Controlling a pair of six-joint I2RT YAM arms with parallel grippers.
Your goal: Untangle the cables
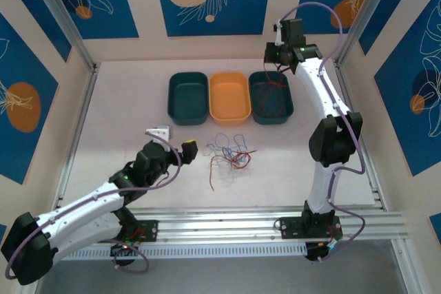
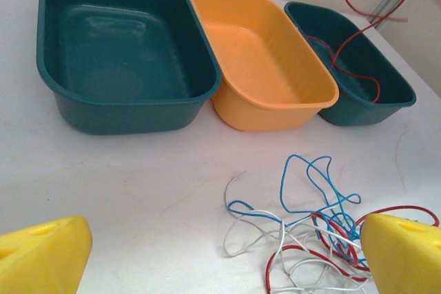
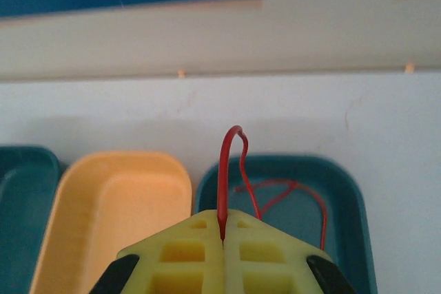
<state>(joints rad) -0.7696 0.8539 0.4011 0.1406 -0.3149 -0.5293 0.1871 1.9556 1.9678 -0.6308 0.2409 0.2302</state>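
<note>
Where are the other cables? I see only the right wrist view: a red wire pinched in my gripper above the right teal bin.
Observer: A tangle of red, blue and white wires lies on the table in front of the orange bin, apart from your red wire.
Operator: Is the left gripper holding it?
Observer: No. The left gripper is open, to the left of the tangle, and holds nothing.
</note>
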